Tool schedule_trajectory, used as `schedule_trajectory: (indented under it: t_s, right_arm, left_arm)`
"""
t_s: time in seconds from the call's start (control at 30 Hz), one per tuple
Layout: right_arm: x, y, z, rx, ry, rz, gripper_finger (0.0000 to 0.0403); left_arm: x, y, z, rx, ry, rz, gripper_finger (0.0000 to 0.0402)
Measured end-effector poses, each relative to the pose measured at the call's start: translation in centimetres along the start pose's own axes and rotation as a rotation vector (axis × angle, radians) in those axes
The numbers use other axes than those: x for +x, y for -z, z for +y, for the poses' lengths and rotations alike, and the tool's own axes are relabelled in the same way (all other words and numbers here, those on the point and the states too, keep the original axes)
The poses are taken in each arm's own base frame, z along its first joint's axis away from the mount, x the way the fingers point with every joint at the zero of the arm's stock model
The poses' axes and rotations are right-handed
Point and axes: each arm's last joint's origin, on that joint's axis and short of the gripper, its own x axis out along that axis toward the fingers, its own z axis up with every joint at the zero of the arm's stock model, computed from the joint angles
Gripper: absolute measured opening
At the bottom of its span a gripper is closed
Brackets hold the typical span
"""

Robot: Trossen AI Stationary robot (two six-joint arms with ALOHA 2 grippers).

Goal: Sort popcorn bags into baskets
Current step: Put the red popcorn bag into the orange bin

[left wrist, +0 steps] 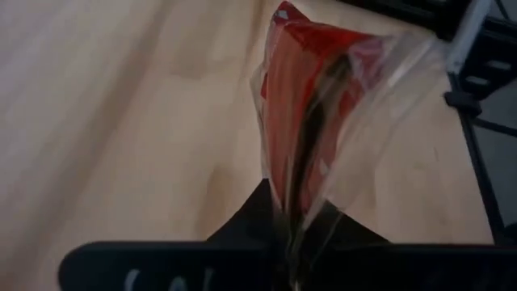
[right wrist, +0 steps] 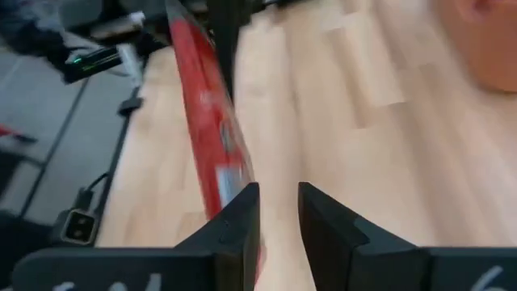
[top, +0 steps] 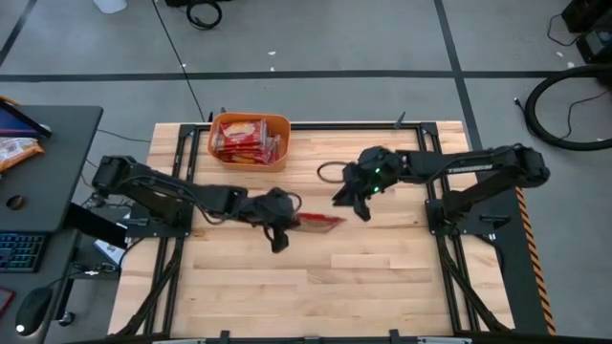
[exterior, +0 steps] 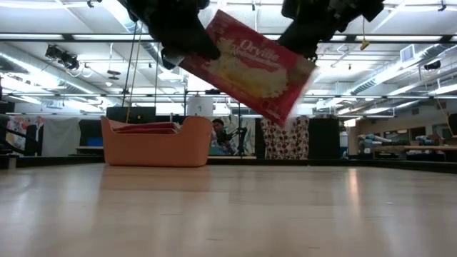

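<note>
Over the middle of the wooden table (top: pixel 382 287), seen from above, the left gripper (top: pixel 283 216) holds one popcorn bag (top: pixel 319 222) by its edge, the packet reaching toward three o'clock. The right gripper (top: pixel 352 199) hangs just beside the bag's far end, at about one o'clock from it. The orange basket (top: pixel 251 119) stands at the table's twelve o'clock edge, already loaded with stacked popcorn bags (top: pixel 247 141).

From table height, the held bag (exterior: pixel 248 66) is clear of the wood, tilted down toward four o'clock, with the basket (exterior: pixel 157 146) behind it at eight o'clock and red packets showing over its rim.

In the left wrist view, the left gripper's fingers are clamped narrow on the packet's (left wrist: pixel 311 129) clear seam, so the grip is thin.

In the right wrist view, the right gripper (right wrist: pixel 279 212) shows a narrow gap between its fingers with nothing in it; the bag (right wrist: pixel 212 129) passes edge-on just beside one finger, apart from the gap.

Judged from this, the carry to the basket is in hand. To do it well, keep the seam pinched, keep the bag high enough to clear the rim, and let go only over the stack.
</note>
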Motion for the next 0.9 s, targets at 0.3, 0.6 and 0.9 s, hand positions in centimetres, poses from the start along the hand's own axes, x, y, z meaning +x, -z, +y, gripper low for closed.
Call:
schedule_trajectory:
  t_s: [0.3,0.6,0.9]
  right_arm:
    - [-5.3,-0.6,-0.3,0.003,0.097,-0.108,0.0091]
    - [-6.5,-0.5,1.1,0.030,0.082,-0.154,0.0091]
    - [-5.4,-0.1,2.3,0.002,0.129,-0.137,0.0091]
  left_arm:
    - [-6.9,-2.8,6.1,-0.013,-0.166,-0.063,0.0023]
    - [-13.0,-3.6,13.6,-0.178,-0.324,-0.129,0.0025]
    - [-15.3,-0.2,21.7,-0.692,-0.267,-0.144,0.0025]
